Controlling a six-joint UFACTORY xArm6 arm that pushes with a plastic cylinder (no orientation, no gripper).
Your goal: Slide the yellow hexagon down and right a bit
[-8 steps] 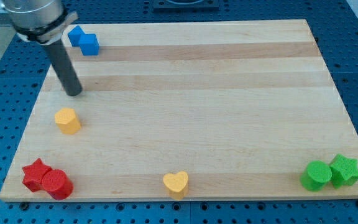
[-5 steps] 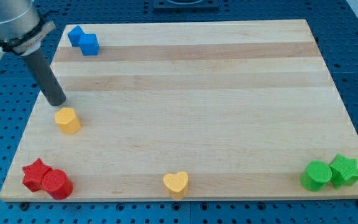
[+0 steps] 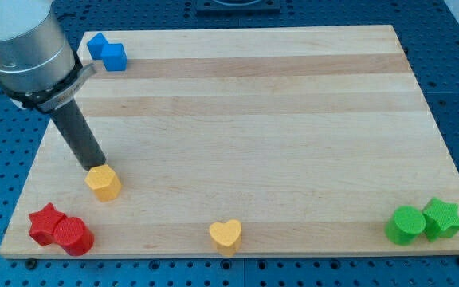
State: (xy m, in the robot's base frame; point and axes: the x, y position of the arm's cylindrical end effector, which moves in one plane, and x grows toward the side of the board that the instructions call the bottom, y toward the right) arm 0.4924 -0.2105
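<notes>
Sitting at the near left corner of the pale wooden board (image 3: 245,88), a red star block (image 3: 45,222) touches a red cylinder block (image 3: 73,235). My tip (image 3: 94,167) presses against the far left edge of the yellow hexagon block (image 3: 103,182), which lies left of centre, nearer than the touching blue triangle and blue cube blocks (image 3: 107,52) at the far left. A yellow heart block (image 3: 225,236) rests by the near edge. At the near right, a green cylinder block (image 3: 406,225) touches a green star block (image 3: 442,218). No claw exists; the rod ends bare.
</notes>
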